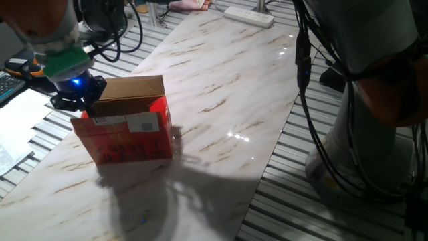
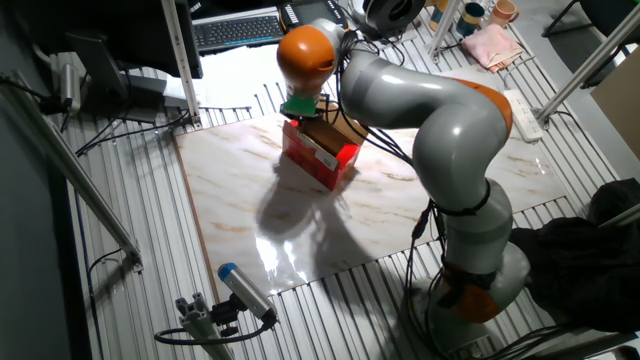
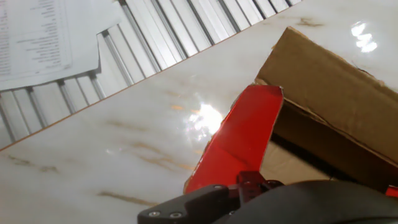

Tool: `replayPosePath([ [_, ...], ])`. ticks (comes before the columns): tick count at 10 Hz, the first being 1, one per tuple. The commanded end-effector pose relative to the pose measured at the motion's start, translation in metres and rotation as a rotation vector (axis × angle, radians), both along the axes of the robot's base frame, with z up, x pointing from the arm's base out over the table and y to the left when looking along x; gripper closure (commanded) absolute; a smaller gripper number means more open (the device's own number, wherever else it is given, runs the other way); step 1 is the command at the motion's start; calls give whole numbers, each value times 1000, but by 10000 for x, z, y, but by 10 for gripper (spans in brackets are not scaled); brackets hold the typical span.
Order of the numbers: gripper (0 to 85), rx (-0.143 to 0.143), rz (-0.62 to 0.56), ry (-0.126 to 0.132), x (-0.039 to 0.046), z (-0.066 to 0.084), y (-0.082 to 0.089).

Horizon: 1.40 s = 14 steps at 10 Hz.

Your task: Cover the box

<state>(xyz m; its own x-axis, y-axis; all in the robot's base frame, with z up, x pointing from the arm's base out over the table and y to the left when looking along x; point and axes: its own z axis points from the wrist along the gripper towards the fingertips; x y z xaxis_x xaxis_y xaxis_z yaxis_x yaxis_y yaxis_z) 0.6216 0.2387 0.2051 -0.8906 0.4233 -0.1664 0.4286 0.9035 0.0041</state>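
Observation:
The box (image 1: 130,137) is a small red carton with a white barcode label on its front flap, standing on the marble table (image 1: 227,87). Its brown back flap (image 1: 134,87) stands open. The gripper (image 1: 79,100) hangs at the box's left top edge, with a blue light above it. In the other fixed view the gripper (image 2: 300,112) sits over the box (image 2: 320,160). In the hand view a red flap (image 3: 242,137) stands up right in front of the gripper's black body (image 3: 249,199), with a brown flap (image 3: 336,93) to the right. The fingertips are hidden.
White papers (image 3: 43,37) lie on the slatted metal surface (image 1: 40,134) to the left of the table. A white power strip (image 1: 249,16) lies at the table's far end. A keyboard (image 2: 240,30) is behind the table. Cables (image 1: 304,60) hang at the right edge.

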Motion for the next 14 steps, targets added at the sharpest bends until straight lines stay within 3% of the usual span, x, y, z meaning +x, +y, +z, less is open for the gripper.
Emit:
replayPosePath([
  [1, 850, 8, 4, 11, -8, 24, 3],
  [2, 850, 14, 4, 23, -19, 57, 6],
  [3, 680, 16, 3, 28, -32, 95, 7],
  [4, 680, 21, -2, 38, -49, 144, 6],
  [5, 510, 48, -16, 54, -83, 230, 5],
  [6, 510, 72, -57, 61, -113, 317, 28],
  [7, 510, 75, -84, 54, -132, 373, 82],
  [8, 510, 56, -97, 50, -138, 374, 112],
  [9, 850, 104, -88, 51, -137, 366, 103],
  [10, 850, 150, -89, 63, -141, 372, 98],
  [13, 850, 208, -45, 122, -155, 390, 95],
  [14, 850, 210, -25, 140, -155, 390, 95],
])
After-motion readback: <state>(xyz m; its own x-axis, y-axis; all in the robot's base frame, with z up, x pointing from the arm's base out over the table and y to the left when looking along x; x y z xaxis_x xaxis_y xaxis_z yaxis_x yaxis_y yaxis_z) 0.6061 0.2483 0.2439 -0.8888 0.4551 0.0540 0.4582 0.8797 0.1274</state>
